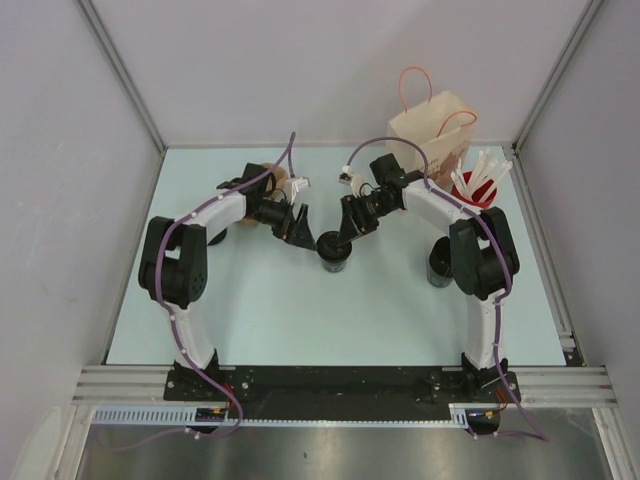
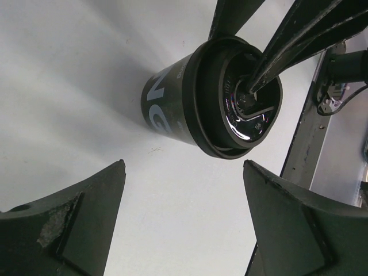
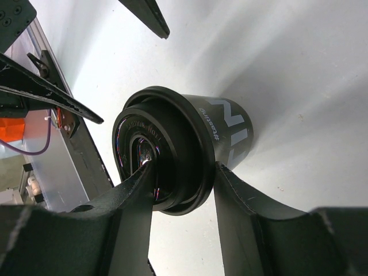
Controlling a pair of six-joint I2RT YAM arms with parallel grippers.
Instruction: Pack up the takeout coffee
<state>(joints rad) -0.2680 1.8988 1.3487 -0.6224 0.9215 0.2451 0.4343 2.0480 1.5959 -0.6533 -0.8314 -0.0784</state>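
The takeout coffee [image 1: 335,258], a short black cup with white lettering and a ringed black lid, stands upright mid-table. It also shows in the left wrist view [image 2: 167,100] and in the right wrist view [image 3: 230,123]. My right gripper [image 1: 341,238] [image 3: 183,167] is shut across the lid's rim, one finger in the lid's recess and the other against the outside of the rim. My left gripper [image 1: 293,228] [image 2: 184,164] is open and empty, just left of the cup and not touching it.
A paper bag [image 1: 435,130] with orange handles stands at the back right. A red cup of white sticks [image 1: 476,186] is beside it. A second black cup [image 1: 439,270] is half hidden behind the right arm. A brown object [image 1: 277,178] lies behind the left gripper.
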